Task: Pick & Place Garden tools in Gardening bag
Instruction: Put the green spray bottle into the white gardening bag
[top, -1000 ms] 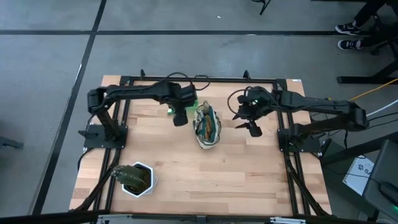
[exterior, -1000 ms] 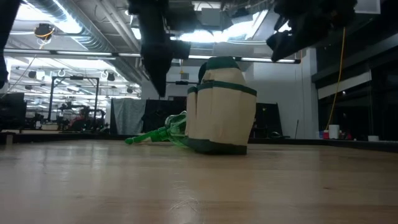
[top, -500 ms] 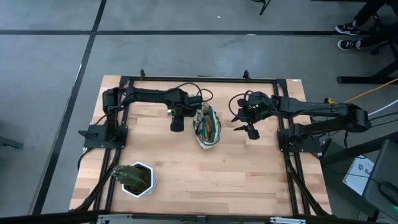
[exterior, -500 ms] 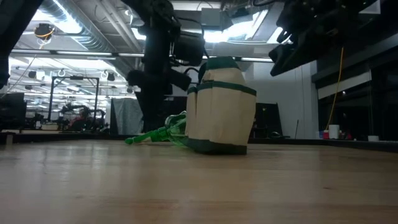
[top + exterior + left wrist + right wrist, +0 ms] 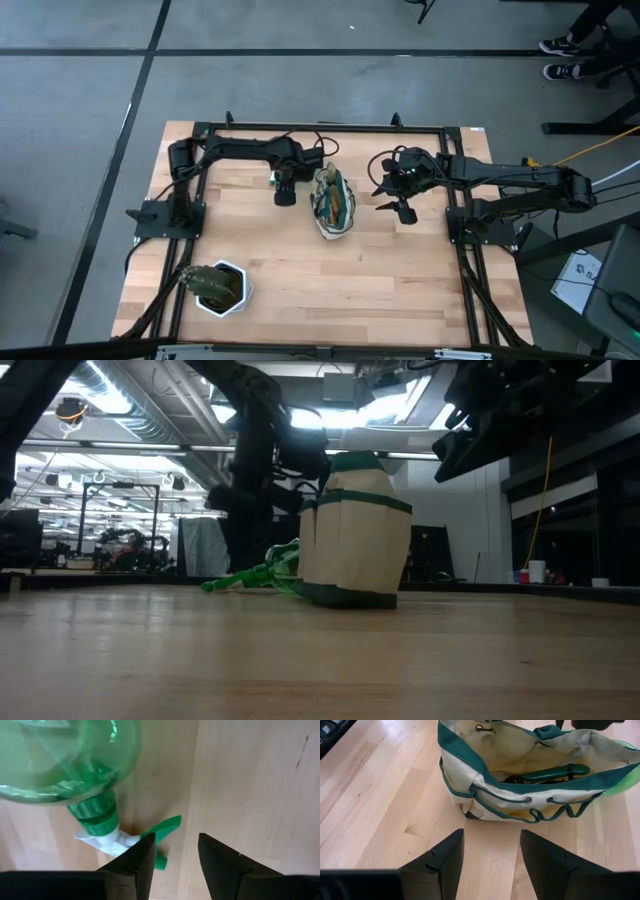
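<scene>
Nearest the front edge of the tabletop (image 5: 330, 280), the white pot with the green plant (image 5: 218, 287) sits alone at the left corner, well apart from everything. Moving back to mid-table, the gardening bag (image 5: 333, 203) stands upright, mouth open; the right wrist camera shows a dark green handle (image 5: 555, 771) lying inside, though the rest of that tool is buried in the bag's shadow. Just behind the bag on its left, the green spray bottle (image 5: 65, 760) lies on its side on the wood, body cut off by the frame edge. The left claw (image 5: 285, 193) hovers right over the bottle's nozzle, fingers (image 5: 135, 862) apart, gripping nothing. The right claw (image 5: 404, 208) waits to the bag's right, fingers spread, empty.
</scene>
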Tool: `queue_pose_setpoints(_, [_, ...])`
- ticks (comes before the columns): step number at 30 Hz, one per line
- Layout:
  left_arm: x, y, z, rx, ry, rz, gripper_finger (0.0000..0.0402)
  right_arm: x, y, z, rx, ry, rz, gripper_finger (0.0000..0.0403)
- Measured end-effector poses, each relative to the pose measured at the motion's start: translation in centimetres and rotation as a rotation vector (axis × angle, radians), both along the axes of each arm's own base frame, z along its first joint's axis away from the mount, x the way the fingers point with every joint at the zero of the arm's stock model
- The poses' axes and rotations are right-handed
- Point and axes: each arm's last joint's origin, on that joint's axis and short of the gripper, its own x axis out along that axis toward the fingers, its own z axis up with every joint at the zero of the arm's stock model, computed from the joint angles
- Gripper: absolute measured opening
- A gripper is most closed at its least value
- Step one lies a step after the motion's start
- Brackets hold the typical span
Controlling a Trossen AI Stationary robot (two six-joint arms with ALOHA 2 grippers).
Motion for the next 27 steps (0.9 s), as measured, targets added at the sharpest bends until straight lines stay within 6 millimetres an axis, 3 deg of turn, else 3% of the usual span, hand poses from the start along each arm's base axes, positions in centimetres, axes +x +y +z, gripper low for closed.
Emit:
queue_pose_setpoints(21, [1.1, 0.5, -2.8, 0.084, 0.044, -0.011, 0.014, 0.1, 0.0, 0.1, -0.003, -0.011, 0.0, 0.0196])
queue_pose_setpoints(24, [1.1, 0.6, -2.8, 0.105, 0.052, -0.028, 0.0119, 0.1, 0.0, 0.1, -0.003, -0.011, 0.0, 0.0196])
queue_pose_setpoints(27, [1.1, 0.6, -2.8, 0.104, 0.054, -0.037, 0.0074, 0.1, 0.0, 0.1, -0.002, -0.011, 0.0, 0.0196])
